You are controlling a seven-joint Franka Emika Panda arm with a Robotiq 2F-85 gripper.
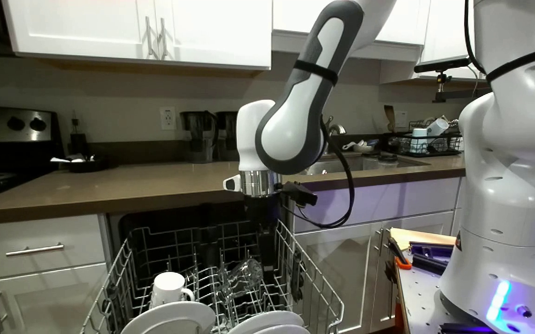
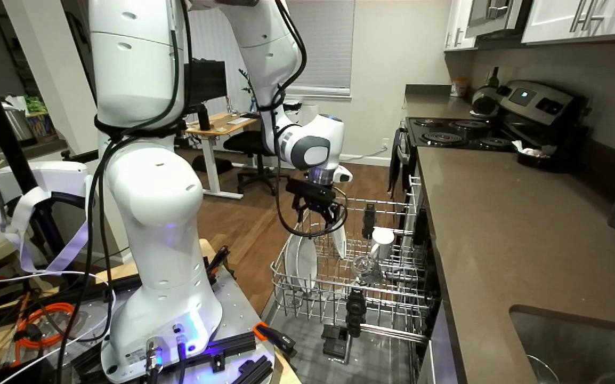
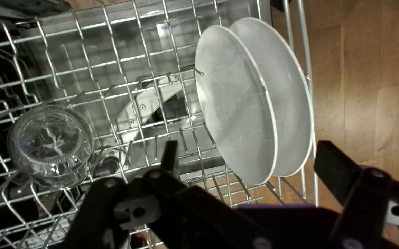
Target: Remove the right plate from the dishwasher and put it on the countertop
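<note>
The gripper (image 3: pixel 249 155) holds nothing, fingers (image 3: pixel 334 166) wide apart; near it the right plate (image 3: pixel 291 114), I judge the outer one, stands on edge beside its neighbour plate (image 3: pixel 235 103) in the dishwasher rack (image 1: pixel 311 263); one finger should enter carefully between both, to pinch only the outer; farther lies the wooden floor (image 2: pixel 515 213).

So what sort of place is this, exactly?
A kitchen, probably in someone's home: there's a stove with coil burners, a pulled-out dishwasher rack holding white plates, and a sink set into the brown countertop.

Smooth dark brown countertop slab (image 2: pixel 504 229)
On it: two tall dark pitchers (image 1: pixel 197 130), black wire dish rack (image 1: pixel 402 144), round black dish (image 1: pixel 86 165).
</note>
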